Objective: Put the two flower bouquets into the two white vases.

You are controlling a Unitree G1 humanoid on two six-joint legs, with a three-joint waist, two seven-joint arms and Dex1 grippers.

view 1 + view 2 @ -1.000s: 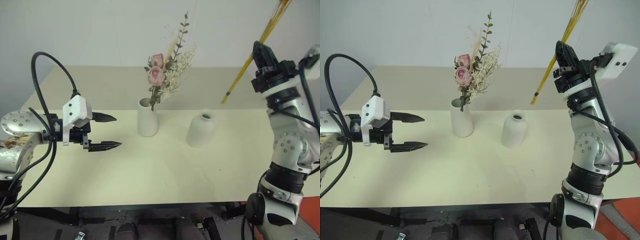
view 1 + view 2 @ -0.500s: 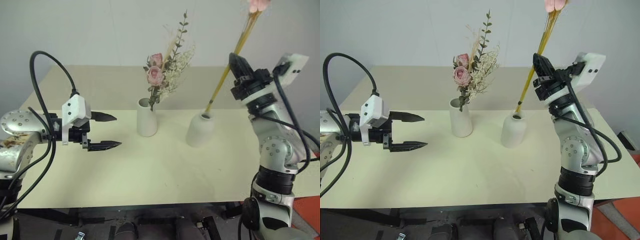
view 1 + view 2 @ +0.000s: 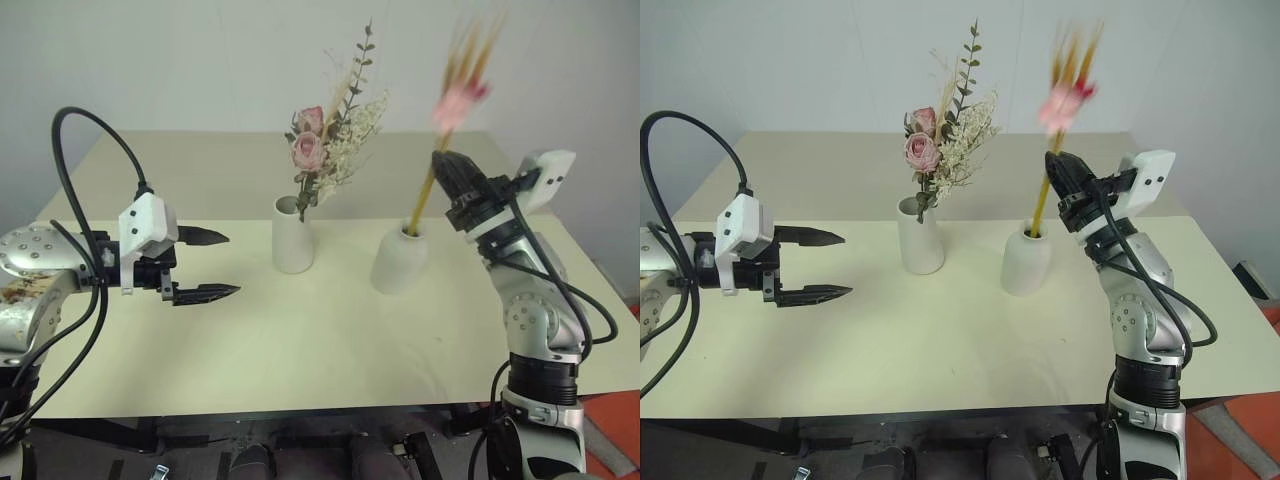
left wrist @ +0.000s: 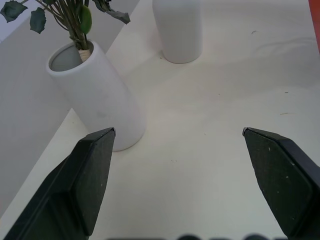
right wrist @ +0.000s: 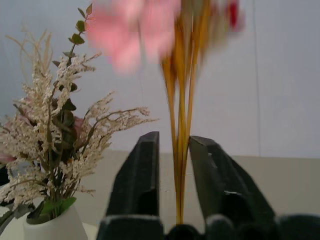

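The bushy rose bouquet (image 3: 325, 150) stands in the taller cone vase (image 3: 293, 235) at the middle of the table. To its right, the slim bouquet of yellow stalks (image 3: 427, 195) has its lower ends in the neck of the squat rounded vase (image 3: 398, 262), and its pink flowers are blurred. My right gripper (image 5: 172, 137) stands around the stalks just above that vase, fingers (image 5: 142, 170) slightly parted and open, with a gap on one side. My left gripper (image 3: 230, 263) hovers open and empty to the left of the cone vase (image 4: 97, 95).
The cream table (image 3: 300, 340) runs to a pale wall behind. Bare tabletop lies in front of both vases and between the two arms. A black cable loops up from my left wrist.
My right gripper came down and left with the yellow stalks, then loosened its fingers. The stalks slid down into the rounded vase. The left arm stayed still.
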